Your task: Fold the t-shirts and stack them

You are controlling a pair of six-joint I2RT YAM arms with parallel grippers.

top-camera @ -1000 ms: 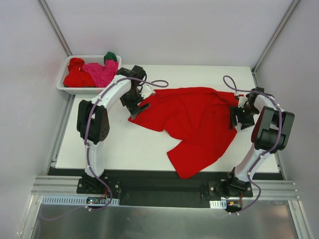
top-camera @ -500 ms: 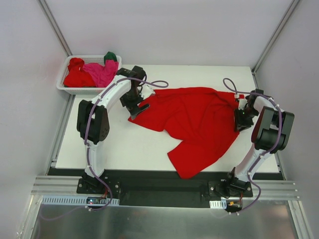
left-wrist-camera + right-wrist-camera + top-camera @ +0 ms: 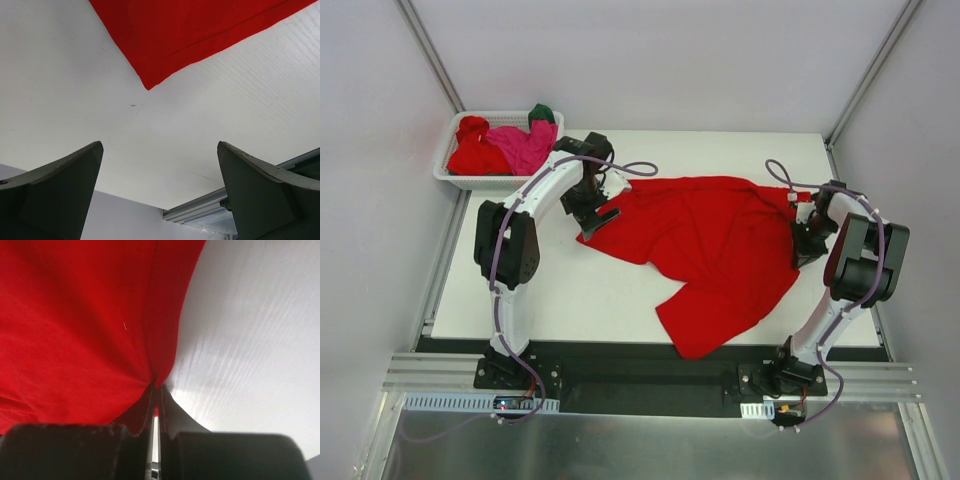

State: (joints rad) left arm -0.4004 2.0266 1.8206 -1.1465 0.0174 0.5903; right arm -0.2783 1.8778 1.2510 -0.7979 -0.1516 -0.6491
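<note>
While L end effector [image 3: 160, 147] spread wide over table [image 3: 75, 75], R end effector [image 3: 156, 390] tight on red t-shirt [image 3: 75, 315] edge.

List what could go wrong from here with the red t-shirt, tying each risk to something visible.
1. The right jaws pinch only a thin edge of the red t-shirt; a pull might slip it free.
2. The left jaws stand open with the shirt's corner beyond them; closing here would likely grab nothing.
3. One flap reaches the table's front edge and could slide off.
</note>
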